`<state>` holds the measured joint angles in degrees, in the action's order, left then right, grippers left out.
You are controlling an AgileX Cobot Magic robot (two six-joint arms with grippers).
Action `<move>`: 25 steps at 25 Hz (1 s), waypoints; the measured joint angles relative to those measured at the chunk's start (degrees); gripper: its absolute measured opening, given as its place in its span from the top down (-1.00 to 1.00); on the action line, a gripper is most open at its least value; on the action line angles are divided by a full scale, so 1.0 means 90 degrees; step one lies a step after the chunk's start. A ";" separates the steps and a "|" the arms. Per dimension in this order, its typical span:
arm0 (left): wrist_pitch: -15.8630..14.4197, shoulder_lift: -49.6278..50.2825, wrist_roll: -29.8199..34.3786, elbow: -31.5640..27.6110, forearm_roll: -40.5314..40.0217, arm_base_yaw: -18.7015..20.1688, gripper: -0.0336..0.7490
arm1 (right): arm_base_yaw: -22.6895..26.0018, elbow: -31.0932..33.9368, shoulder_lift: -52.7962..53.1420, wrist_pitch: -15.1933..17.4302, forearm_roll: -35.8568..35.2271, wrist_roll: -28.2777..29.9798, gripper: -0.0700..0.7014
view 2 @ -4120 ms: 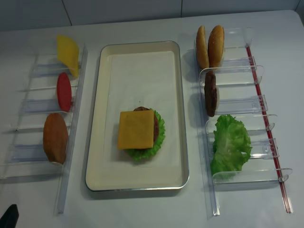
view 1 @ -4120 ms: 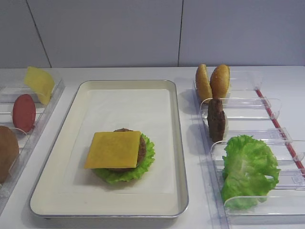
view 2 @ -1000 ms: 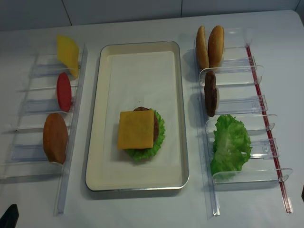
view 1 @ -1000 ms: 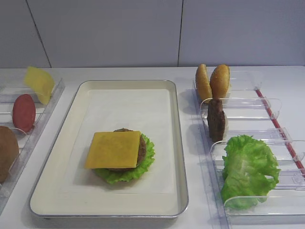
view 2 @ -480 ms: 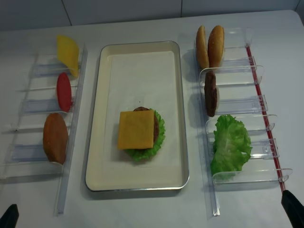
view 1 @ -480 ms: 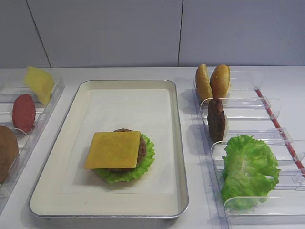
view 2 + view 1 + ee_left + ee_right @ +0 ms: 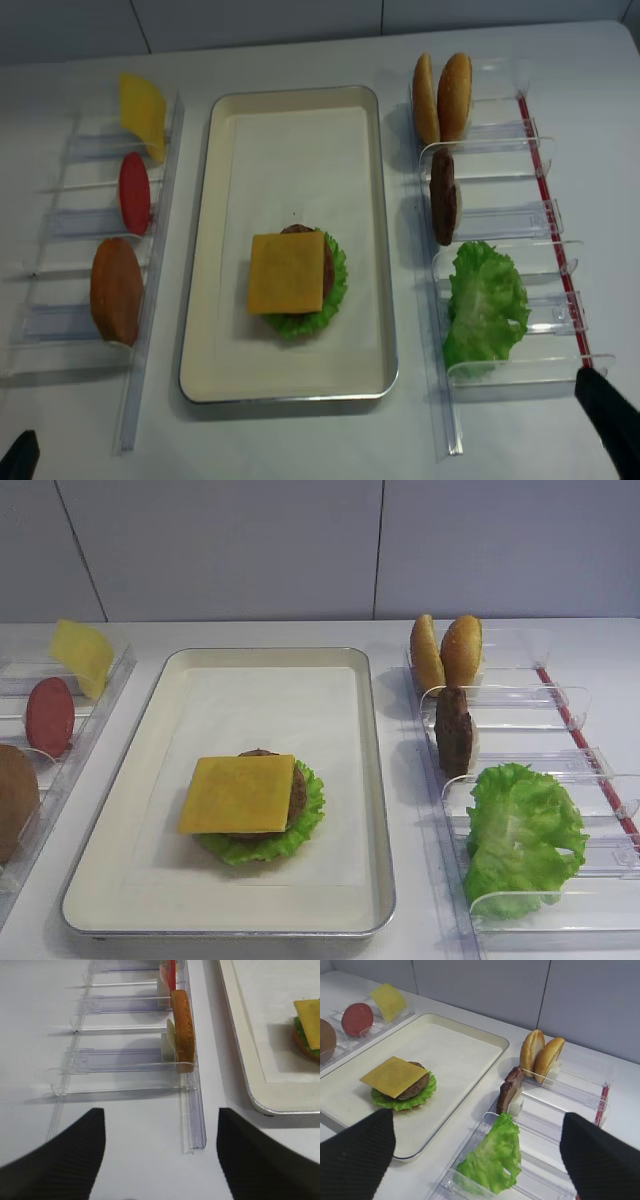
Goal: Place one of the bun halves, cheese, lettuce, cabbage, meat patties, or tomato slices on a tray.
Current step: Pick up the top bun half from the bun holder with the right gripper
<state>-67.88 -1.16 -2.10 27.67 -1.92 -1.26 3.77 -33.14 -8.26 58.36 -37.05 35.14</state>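
Note:
The cream tray (image 7: pixel 375 780) holds a stack: cheese (image 7: pixel 238 793) on a meat patty on lettuce (image 7: pixel 305 815). Two bun halves (image 7: pixel 447 650) stand upright in the right rack, with another meat patty (image 7: pixel 453 730) and a lettuce leaf (image 7: pixel 522 835) nearer to me. The left rack holds a cheese slice (image 7: pixel 84 655) and a tomato slice (image 7: pixel 49 715). Cabbage is out of view. My right gripper (image 7: pixel 477 1135) is open and empty, above the near end of the right rack, with one finger (image 7: pixel 610 420) showing. My left gripper (image 7: pixel 162 1150) is open and empty over the table before the left rack.
A dull brown round piece (image 7: pixel 117 290) stands in the near slot of the clear left rack (image 7: pixel 192 1125). The clear right rack (image 7: pixel 545 150) has a red strip along its outer side. A grey wall runs behind the white table.
My right gripper's finger has come further into the bottom right corner of the overhead view, toward the right rack. The food and the left gripper have not moved.

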 joint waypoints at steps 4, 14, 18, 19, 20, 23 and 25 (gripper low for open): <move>0.0000 0.0000 0.0000 0.0000 0.0000 0.0000 -0.29 | 0.0000 -0.0369 -0.0665 -0.0146 -0.0373 0.0482 -0.81; 0.0000 0.0000 0.0000 0.0000 0.0000 0.0000 -0.29 | 0.0000 -0.0775 -0.2210 0.0017 -0.1803 0.1780 -0.76; 0.0000 0.0000 0.0000 0.0000 0.0000 0.0000 -0.29 | 0.0000 -0.1089 -0.2830 0.0073 -0.2092 0.2148 -0.75; 0.0000 0.0000 0.0000 0.0000 0.0000 0.0000 -0.29 | 0.0000 -0.1203 -0.2984 0.0062 -0.2155 0.2204 -0.75; 0.0000 0.0000 0.0000 0.0000 0.0000 0.0000 -0.29 | 0.0000 -0.1327 -0.3145 0.0062 -0.2201 0.2256 -0.75; 0.0000 0.0000 0.0000 0.0000 0.0000 0.0000 -0.29 | 0.0000 -0.1664 -0.3636 0.0062 -0.2275 0.2348 -0.75; 0.0000 0.0000 0.0000 0.0000 0.0000 0.0000 -0.29 | 0.0000 -0.1845 -0.3953 0.0062 -0.2373 0.2385 -0.75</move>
<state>-67.88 -1.16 -2.10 27.67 -1.92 -1.26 3.77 -49.75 -43.84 58.92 -58.40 56.60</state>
